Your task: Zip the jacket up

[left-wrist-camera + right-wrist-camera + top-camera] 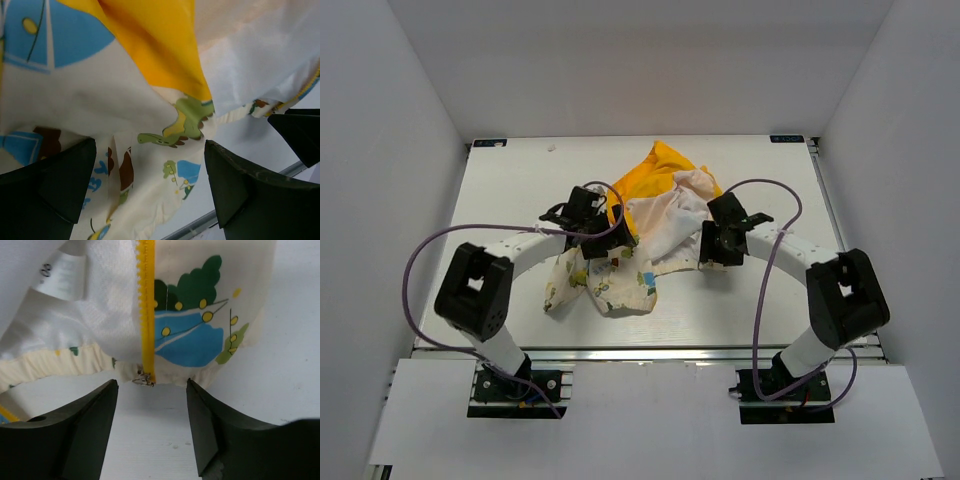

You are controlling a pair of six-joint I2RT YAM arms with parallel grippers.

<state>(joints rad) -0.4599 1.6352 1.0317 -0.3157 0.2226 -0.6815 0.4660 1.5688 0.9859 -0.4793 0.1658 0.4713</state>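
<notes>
A white table (510, 190) sits inside white walls, and the jacket (655, 215) lies crumpled at its middle, yellow lining showing, between the two arms. The left gripper (150, 185) stands wide open with printed cream cloth between its fingers. The right gripper (152, 412) gapes too — the yellow zipper (146, 305) ends just beyond its fingertips.

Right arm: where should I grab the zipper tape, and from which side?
Probably the yellow zipper tape at its bottom end, just above the small metal piece at the hem. Come from the hem side: it runs straight toward the open right gripper, centred between its fingers.
</notes>
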